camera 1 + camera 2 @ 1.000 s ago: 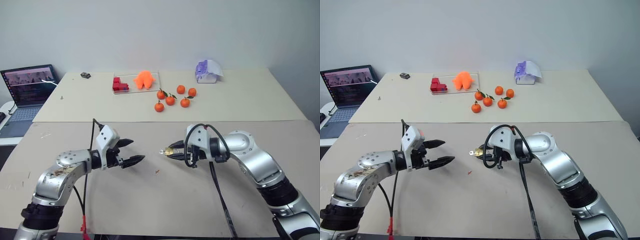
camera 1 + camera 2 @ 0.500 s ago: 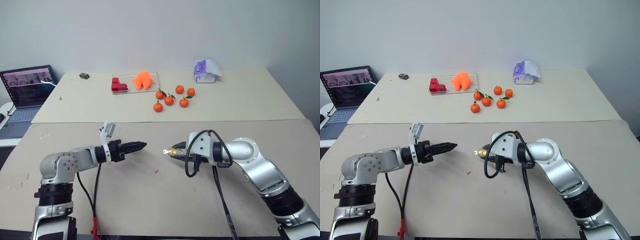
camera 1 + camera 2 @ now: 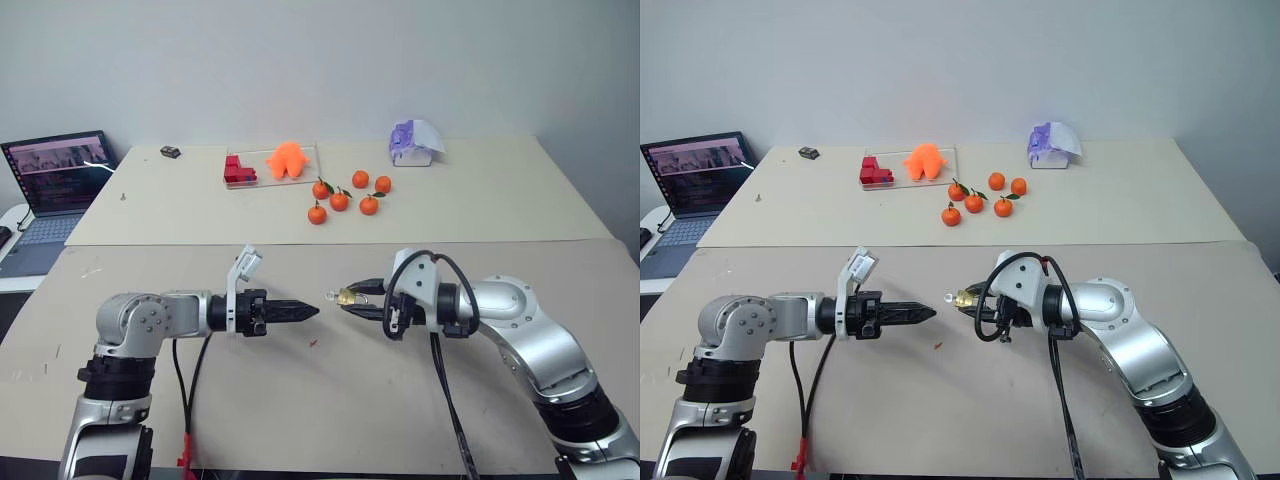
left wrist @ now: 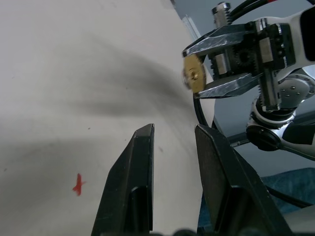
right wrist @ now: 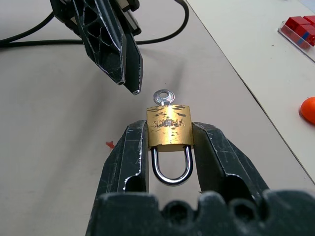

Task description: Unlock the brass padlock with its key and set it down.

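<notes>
Two grippers meet in the air over the near table [image 3: 300, 400], tips facing each other. On the left, our left gripper [image 3: 308, 311] points level toward the right; its two black fingers [image 4: 138, 187] stand close together with a narrow gap between them and nothing in it. Just to the right of its tip hangs the key [image 5: 163, 96], a small silvery bow sticking out of the bottom of the brass padlock [image 5: 169, 130]. Further right, our right gripper [image 5: 169, 147] is clamped on the brass padlock by its two side faces, and the shackle loop sits seated in the body, so we judge the lock not yet opened. Both task things are held clear of the table, between the two arms.

We judge the step in hand to be taking hold of the key. The next move calls for bringing the left fingertips around the key's bow, lined up flat with it, pinching, then rolling the wrist to turn it while the right gripper holds the body firm. The bow is tiny, so a slight misalignment could push the key rather than grip it.
</notes>
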Tool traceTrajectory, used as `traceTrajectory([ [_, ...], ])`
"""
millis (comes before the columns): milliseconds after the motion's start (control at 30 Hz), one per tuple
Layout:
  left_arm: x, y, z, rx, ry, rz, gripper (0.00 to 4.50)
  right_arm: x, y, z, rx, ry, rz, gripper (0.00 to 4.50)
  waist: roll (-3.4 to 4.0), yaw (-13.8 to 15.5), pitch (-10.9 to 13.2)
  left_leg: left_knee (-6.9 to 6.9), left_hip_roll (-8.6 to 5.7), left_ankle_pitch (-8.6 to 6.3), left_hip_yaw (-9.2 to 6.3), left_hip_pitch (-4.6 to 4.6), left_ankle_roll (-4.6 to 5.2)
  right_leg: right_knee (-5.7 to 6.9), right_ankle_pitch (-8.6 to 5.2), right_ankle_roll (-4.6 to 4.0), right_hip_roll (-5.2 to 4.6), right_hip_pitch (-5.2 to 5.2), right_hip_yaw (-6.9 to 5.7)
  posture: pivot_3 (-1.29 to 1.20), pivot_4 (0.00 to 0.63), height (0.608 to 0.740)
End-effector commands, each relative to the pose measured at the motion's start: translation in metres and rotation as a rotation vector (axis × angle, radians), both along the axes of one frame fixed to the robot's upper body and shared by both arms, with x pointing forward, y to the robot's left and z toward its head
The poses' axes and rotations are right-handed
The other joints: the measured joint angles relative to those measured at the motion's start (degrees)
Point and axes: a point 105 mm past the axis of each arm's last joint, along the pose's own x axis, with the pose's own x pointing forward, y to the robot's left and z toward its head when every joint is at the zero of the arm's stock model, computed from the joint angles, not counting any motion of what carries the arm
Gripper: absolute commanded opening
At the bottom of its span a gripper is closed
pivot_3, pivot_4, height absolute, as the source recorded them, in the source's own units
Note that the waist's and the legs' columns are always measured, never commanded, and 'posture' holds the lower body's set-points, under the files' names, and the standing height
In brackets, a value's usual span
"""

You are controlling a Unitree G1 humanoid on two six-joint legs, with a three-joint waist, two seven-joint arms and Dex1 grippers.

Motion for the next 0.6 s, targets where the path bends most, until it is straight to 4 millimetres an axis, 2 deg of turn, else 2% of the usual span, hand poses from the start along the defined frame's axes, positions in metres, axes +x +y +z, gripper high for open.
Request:
traceTrajectory([
  [33,-0.011,-0.003,0.018,-0.01,-0.054,-0.078,1.35,-0.004,0.0,0.008,0.015,-0.04,0.005,0.92,-0.01,0.0,0.0,0.0,0.0,0.0,0.0,0.0,0.0,0.0,0.0,0.0,0.0,0.0,0.0,0.0,0.15,0.735],
  [267,-0.011,-0.006,0.022,-0.014,-0.068,-0.089,1.35,-0.007,0.002,0.012,0.007,-0.053,0.017,0.92,-0.06,0.0,0.0,0.02,0.0,0.01,-0.02,0.0,-0.02,0.01,-0.01,-0.02,-0.01,-0.02,-0.01,0.0,0.15,0.735],
  [600,0.0,-0.008,0.023,-0.026,-0.082,-0.07,1.35,-0.016,-0.001,0.018,0.0,-0.057,0.014,0.92,-0.08,0.0,0.1,0.05,-0.02,0.02,-0.08,-0.03,-0.04,0.0,-0.02,-0.03,-0.01,-0.1,-0.04,0.0,0.15,0.735],
])
